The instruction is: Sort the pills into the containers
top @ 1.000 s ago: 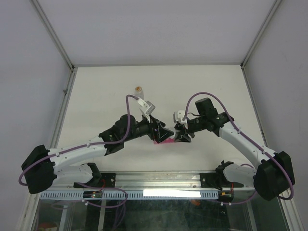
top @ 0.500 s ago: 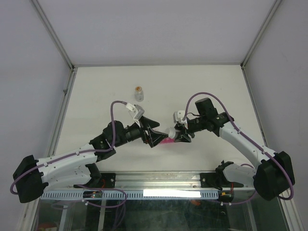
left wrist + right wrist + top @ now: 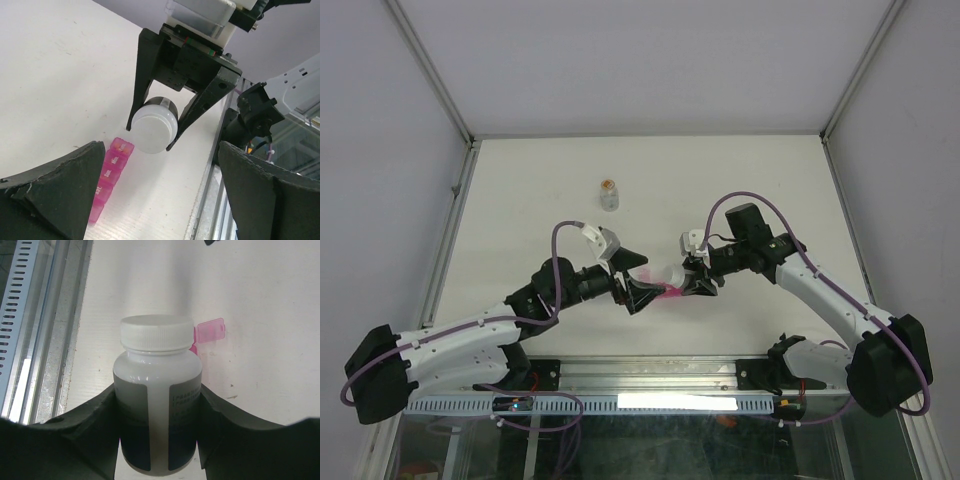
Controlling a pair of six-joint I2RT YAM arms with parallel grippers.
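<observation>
White tabletop [image 3: 720,180]: left fingers [image 3: 60,190], now spread, have backed off the bottle [image 3: 157,390]; right fingers [image 3: 240,440] grasp it, capped, near the organiser [image 3: 112,167]; sorting unstarted.

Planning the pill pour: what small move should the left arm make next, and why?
Probably ease the left gripper, jaws open, onto the white screw cap and close: the right gripper holds the white plastic bottle still capped.

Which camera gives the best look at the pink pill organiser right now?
The left wrist view: the pink pill organiser shows as a row of lettered compartments, only its near end cut off. The right wrist view shows just one pink end behind the bottle. The top view shows a mostly hidden pink sliver.
</observation>
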